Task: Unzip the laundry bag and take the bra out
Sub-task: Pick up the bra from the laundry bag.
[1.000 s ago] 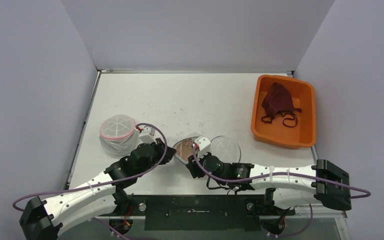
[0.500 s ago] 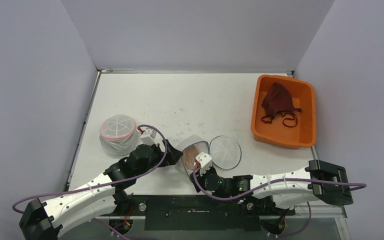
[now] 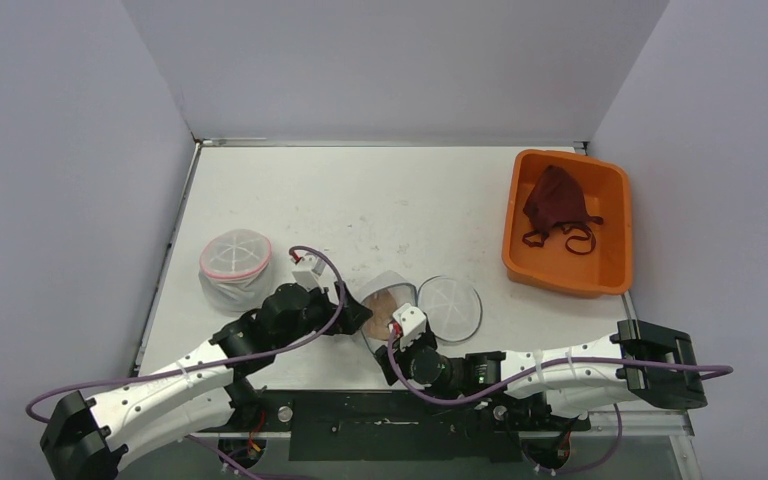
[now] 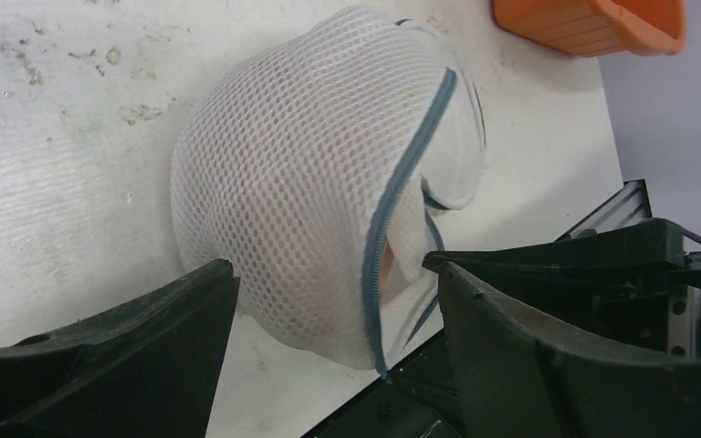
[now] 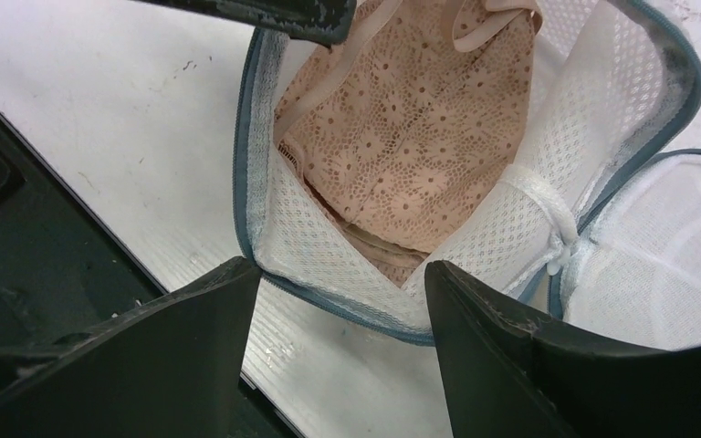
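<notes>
The white mesh laundry bag (image 3: 388, 298) with a blue zipper stands unzipped near the table's front edge, its round lid (image 3: 451, 301) flapped open to the right. A beige lace bra (image 5: 402, 119) lies inside the bag (image 5: 329, 265), showing through the mouth. My left gripper (image 3: 352, 314) is open just left of the bag, and the mesh side (image 4: 301, 182) bulges between its fingers without being pinched (image 4: 329, 269). On the near side, my right gripper (image 3: 392, 345) is open, its fingertips straddling the bag's near rim (image 5: 342, 274) and holding nothing.
A second round mesh bag (image 3: 235, 264) with pink trim sits zipped at the left. An orange bin (image 3: 610, 255) at the right holds a dark red bra (image 3: 555, 203). The black base rail (image 3: 380, 410) runs close along the near edge.
The left gripper has opened and let go of the bag. The right gripper drew back toward the near edge and opened wider. The bag now stands more upright.
</notes>
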Available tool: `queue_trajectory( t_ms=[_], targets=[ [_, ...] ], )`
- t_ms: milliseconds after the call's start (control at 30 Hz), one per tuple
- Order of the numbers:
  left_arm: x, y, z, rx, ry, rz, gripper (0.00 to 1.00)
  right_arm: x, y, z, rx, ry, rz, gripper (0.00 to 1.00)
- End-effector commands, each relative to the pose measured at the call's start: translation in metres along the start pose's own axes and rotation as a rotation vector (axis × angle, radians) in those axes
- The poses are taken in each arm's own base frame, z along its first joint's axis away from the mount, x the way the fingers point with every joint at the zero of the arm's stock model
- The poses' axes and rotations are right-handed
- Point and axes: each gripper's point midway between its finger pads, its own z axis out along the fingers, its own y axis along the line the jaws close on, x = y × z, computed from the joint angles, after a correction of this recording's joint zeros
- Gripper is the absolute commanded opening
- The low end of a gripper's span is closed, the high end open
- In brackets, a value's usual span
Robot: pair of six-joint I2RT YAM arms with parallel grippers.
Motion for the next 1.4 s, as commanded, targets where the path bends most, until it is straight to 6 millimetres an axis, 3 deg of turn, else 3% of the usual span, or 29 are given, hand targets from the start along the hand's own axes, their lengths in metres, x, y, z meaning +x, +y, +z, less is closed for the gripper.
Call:
queue_trajectory(
  t_ms=[0,67,233,467,600,733,833,1033,1200,1367],
  targets=[
    [-0.029,-0.027,-0.011,0.069,-0.060,0.045,0.77,-0.030,0.008,0.000,-0.003,-0.097,0.049,0.67],
    [-0.029,-0.019,-0.011,0.030,-0.062,0.060,0.73,-0.032,0.009,0.001,-0.004,-0.100,0.053,0.66],
    [-0.022,-0.005,-0.007,-0.030,-0.038,0.094,0.51,-0.034,0.010,0.001,-0.007,-0.106,0.060,0.66],
    [-0.009,0.006,0.005,-0.079,0.027,0.109,0.48,-0.027,0.012,0.002,-0.011,-0.088,0.056,0.65],
    [-0.008,0.009,0.004,-0.098,0.030,0.112,0.32,-0.028,0.012,0.000,-0.006,-0.090,0.057,0.65],
    [-0.014,0.009,-0.001,-0.099,0.001,0.116,0.15,-0.047,0.009,-0.006,0.005,-0.147,0.114,0.67],
    [-0.016,0.008,-0.003,-0.091,-0.014,0.115,0.01,-0.075,0.008,-0.008,0.004,-0.213,0.194,0.67],
    [-0.012,0.008,0.001,-0.058,-0.037,0.091,0.00,-0.114,-0.002,0.011,-0.005,-0.240,0.340,0.62],
    [-0.010,0.015,0.000,-0.078,-0.047,0.079,0.00,-0.098,0.004,0.035,-0.001,-0.152,0.282,0.45],
    [-0.007,0.025,-0.001,-0.111,-0.055,0.081,0.00,-0.061,0.029,0.047,-0.050,-0.058,0.193,0.46]
  ],
)
